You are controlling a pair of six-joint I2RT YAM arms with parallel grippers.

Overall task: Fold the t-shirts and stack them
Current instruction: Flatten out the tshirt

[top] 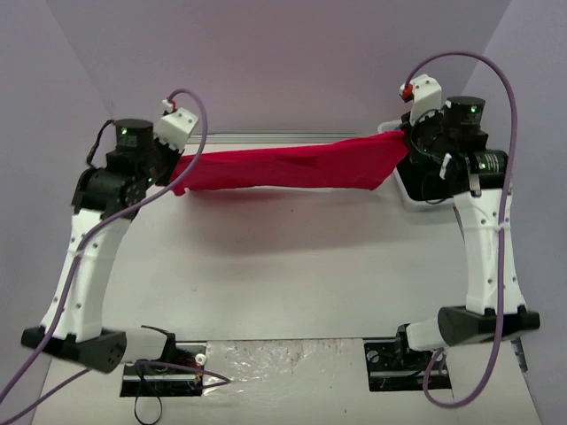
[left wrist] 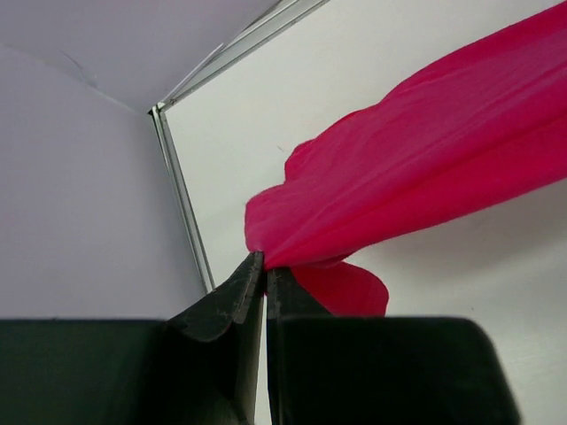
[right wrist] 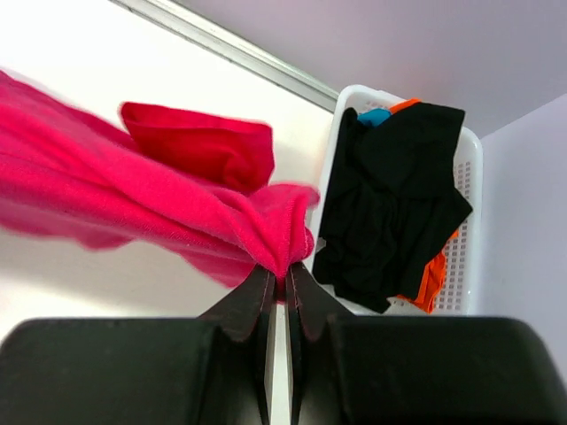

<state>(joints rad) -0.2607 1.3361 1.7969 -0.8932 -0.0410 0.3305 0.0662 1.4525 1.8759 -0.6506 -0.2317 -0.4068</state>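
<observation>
- Over the far half of the table [top: 292,274], the step in hand, as I judge it, is to open out the red t-shirt [top: 283,168] and lay it flat for folding.
- Procedure: lower both ends at the same rate. Draw them toward 6 o'clock in the top view, so that the hanging cloth lands first and unrolls behind it.
- Tension: pull evenly along the 9-to-3 line, enough to take out the sag but not enough to slip a pinch.
- Caution: the cloth is roped up, not spread, so I cannot tell which corners I hold. Check the outline once it lies flat.
- Caution: hold the right end off the white basket [right wrist: 474,155], whose rim could snag the cloth.
- Left pincer [left wrist: 263,266]: pressed together on a pinch of red cloth. The shirt leaves the tips toward 2 o'clock in the left wrist view, and a small flap hangs just beside them at 4 o'clock.
- Right pincer [right wrist: 283,279]: pressed together on a gathered edge of the same shirt. The cloth runs from the tips toward 10 o'clock in the right wrist view.
- Basket: near the right tips at 1 o'clock, holding a black shirt [right wrist: 399,204] with orange cloth [right wrist: 432,279] under it.
</observation>
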